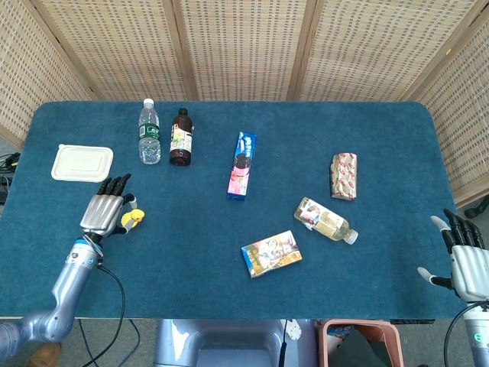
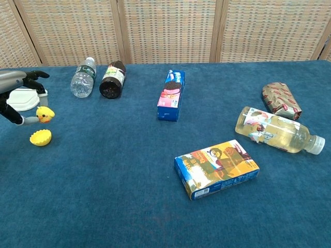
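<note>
My left hand is raised over the table's left side, and its thumb and a finger pinch a small yellow toy duck. In the head view the duck shows just right of the hand. A yellow half-shell cup lies on the blue cloth below the duck. In the chest view the left hand hangs in front of a white lidded container. My right hand is past the table's right edge, fingers spread and holding nothing.
A water bottle and a dark bottle lie at the back left. A blue cookie box, a wrapped packet, a lying drink bottle and a snack box are spread over the middle and right.
</note>
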### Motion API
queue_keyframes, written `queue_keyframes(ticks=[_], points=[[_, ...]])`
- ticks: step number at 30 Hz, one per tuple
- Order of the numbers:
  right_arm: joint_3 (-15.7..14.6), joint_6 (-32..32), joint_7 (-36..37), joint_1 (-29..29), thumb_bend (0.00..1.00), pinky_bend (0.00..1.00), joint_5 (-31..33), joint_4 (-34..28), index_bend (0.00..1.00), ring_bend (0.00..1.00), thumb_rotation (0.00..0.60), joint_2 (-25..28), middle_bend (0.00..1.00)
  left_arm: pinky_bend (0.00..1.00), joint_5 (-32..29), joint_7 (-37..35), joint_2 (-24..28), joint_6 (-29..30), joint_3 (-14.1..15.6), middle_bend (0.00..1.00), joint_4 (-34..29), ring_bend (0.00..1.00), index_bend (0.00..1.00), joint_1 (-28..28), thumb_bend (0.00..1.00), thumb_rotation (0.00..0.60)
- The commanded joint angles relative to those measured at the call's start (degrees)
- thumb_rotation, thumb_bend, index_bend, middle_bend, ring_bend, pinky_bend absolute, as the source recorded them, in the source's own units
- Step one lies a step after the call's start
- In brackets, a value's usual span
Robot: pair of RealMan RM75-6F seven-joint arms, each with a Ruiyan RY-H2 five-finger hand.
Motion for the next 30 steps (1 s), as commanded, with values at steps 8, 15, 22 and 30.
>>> queue_keyframes(ticks=[8, 15, 22, 30], points=[[0.01, -0.19, -0.75, 0.15, 0.00, 0.00, 0.23, -0.14, 0.00, 0.00, 0.600, -0.21, 0.00, 0.00, -6.34, -3.10, -2.82, -7.19, 0.25, 0.00, 8.94, 0.00, 0.51, -2.58, 0.36, 0.600], [0.08, -0.45, -0.45, 0.21, 0.00, 0.00, 0.54, -0.13, 0.00, 0.00, 0.600, -0.17, 0.00, 0.00, -4.91, -4.84, -3.87, -7.59, 1.70, 0.00, 10.50, 0.00, 0.51, -2.55, 0.36, 0.600], [0.10, -0.37, -0.31, 0.15, 0.00, 0.00, 0.62, -0.10, 0.00, 0.00, 0.600, -0.09, 0.00, 0.00, -4.13, -4.69, -3.95, -6.12, 2.67, 0.00, 10.28, 0.00, 0.51, -2.24, 0.36, 0.600], [0.04, -0.50, -0.36, 0.22, 0.00, 0.00, 0.59, -0.14, 0.00, 0.00, 0.600, -0.11, 0.00, 0.00, -5.40, -2.90, -4.39, -4.57, 3.25, 0.00, 10.46, 0.00, 0.45, -2.07, 0.37, 0.600]])
